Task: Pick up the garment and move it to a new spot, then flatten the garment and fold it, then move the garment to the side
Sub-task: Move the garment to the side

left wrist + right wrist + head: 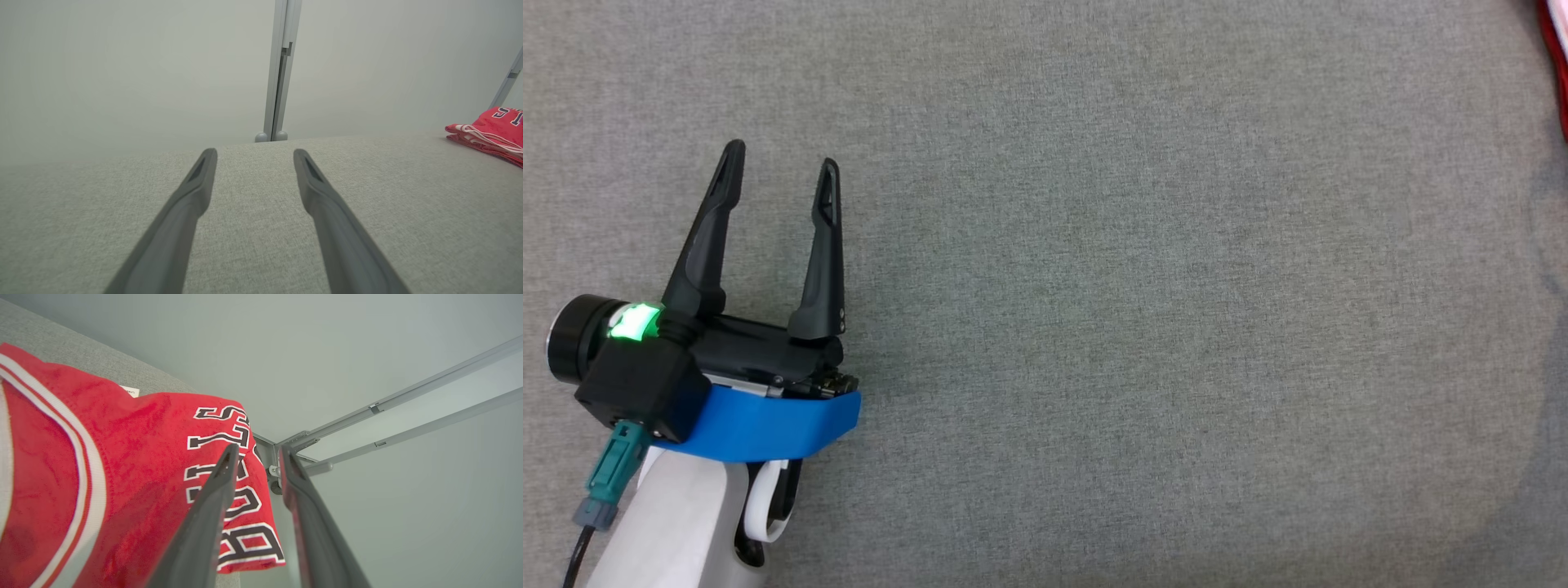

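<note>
The garment [122, 477] is a red jersey with white trim and black-and-white lettering, lying folded at the table's far right edge. It also shows as a red pile [490, 130] in the left wrist view and as a red sliver [1560, 65] at the head view's top right. My right gripper [259, 448] hovers over the garment's lettered corner with its jaws apart, and no fabric is pinched between them. My left gripper [781, 155] rests at the lower left over bare cloth, wide open and holding nothing [254, 152].
The table is covered in grey woven cloth [1135, 327]. Behind its far edge stand a grey metal post [282, 69] and slanted frame rails [388, 404] against a pale wall. The garment's corner overhangs the table edge.
</note>
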Motion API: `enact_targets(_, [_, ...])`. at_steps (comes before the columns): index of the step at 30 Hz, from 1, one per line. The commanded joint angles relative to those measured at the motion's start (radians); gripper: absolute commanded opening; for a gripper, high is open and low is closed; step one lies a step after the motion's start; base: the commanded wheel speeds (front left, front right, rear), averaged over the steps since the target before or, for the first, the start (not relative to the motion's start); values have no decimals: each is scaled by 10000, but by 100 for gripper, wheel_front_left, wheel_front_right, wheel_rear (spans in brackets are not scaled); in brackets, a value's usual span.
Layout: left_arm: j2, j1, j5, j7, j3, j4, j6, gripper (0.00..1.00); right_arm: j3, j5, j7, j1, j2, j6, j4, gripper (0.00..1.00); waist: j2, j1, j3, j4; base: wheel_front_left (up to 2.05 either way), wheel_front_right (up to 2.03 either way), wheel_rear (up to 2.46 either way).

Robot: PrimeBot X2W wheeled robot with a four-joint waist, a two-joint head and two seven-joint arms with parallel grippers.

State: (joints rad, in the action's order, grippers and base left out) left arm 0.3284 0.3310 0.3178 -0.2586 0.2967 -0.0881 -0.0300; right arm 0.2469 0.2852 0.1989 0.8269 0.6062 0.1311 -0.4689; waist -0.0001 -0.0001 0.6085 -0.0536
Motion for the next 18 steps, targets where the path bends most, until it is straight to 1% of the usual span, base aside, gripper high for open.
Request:
enact_targets(1, [-24,34,33,-22,-15,34,-29,100,83,44,106,-163,-98,-6,31,100,1,1,-42,-1,0,0,0])
enact_targets(5, [-50,-14,99,-25,40,118,17,100,264,134,310,-541,-357,-6,419,100,1,1,-316,95,0,0,0])
enact_targets(8, [-96,-101,158,-37,46,273,34,100,460,10,436,-836,-797,-4,681,100,1,1,-667,169,0,0,0])
enact_targets(12, [-233,-350,289,-45,54,653,34,100,822,-615,199,-1322,-1739,-4,1136,100,1,1,-1439,286,0,0,0])
enact_targets(14, [-330,-523,369,-54,24,899,4,100,868,-924,-288,-1814,-2444,-4,1267,100,1,1,-1907,342,0,0,0])
enact_targets(18, [-487,-965,563,-57,-82,1337,-71,100,600,-1610,-1196,-2894,-3408,-3,1893,100,1,1,-2784,462,0,0,0])
